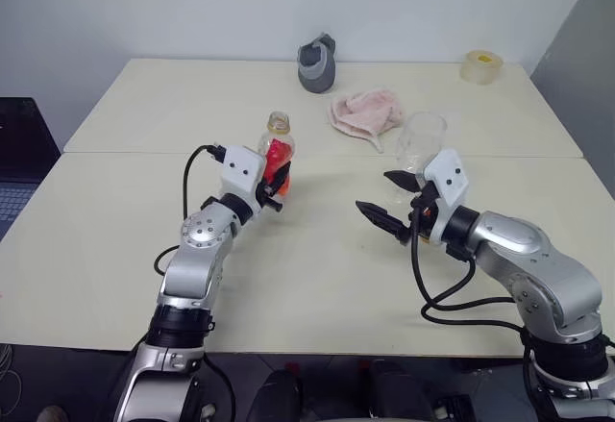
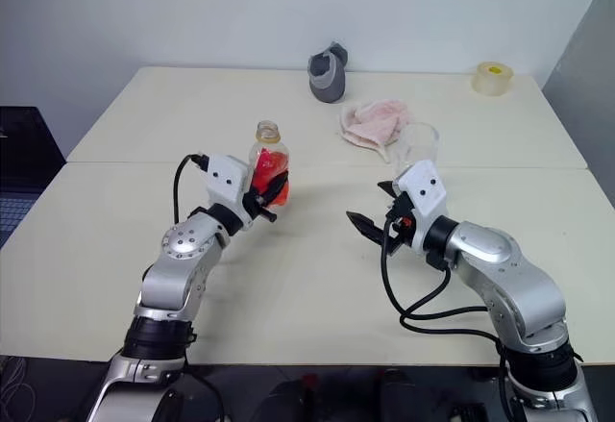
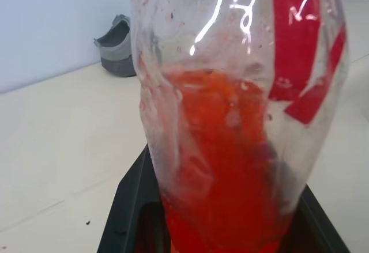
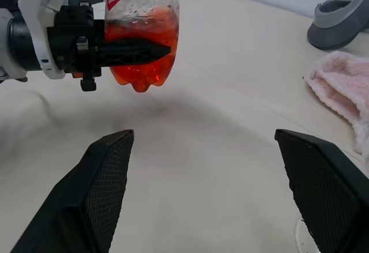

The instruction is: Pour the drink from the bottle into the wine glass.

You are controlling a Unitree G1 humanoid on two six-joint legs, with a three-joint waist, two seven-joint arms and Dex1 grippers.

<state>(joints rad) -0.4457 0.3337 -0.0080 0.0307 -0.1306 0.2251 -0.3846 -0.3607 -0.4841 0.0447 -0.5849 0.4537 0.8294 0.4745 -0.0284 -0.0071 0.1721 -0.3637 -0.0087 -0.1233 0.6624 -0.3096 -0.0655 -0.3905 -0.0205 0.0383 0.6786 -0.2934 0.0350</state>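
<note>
Your left gripper [image 1: 279, 184] is clamped on the bottle [image 1: 278, 158], held upright and clear of the table [image 1: 115, 201], cap off. Right gripper [image 1: 389, 199] spread wide, empty. The glass [image 1: 421, 141] stands just behind the right gripper, well to the bottle's right; right arm nearer.

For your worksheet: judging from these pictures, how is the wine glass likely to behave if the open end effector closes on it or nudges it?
The wine glass looks thin and clear, so probably fragile and slippery. It appears empty, so likely light. Its tall bowl suggests a sideways nudge from the right end effector might tip it.
</note>
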